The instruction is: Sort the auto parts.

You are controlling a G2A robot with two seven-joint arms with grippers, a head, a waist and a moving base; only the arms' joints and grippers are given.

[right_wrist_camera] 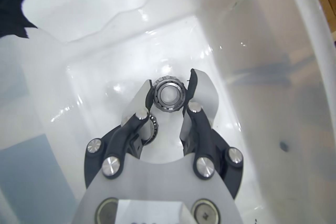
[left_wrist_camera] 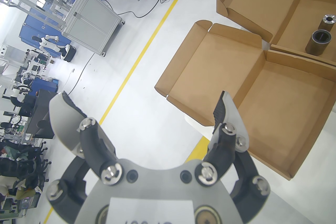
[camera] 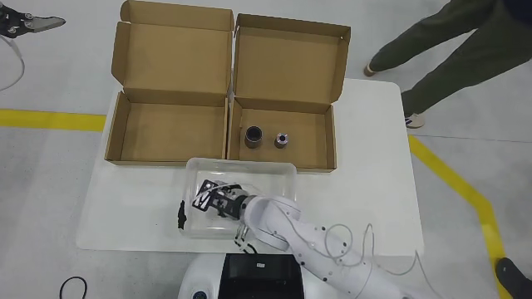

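Inside white bin: shiny, ribbed steel bearing

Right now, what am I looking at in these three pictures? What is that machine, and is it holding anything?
It is a robot with two arms. One picture looks down from above the arms; the other two come from cameras on its wrists. On the white table stand two open cardboard boxes; one holds two short metal tubes. In front of them sits a clear plastic tub. The right fingers, which pinch like tongs, are down inside the tub, closed on a metal ring. The left fingers are open, holding nothing, out over the floor beside the table.
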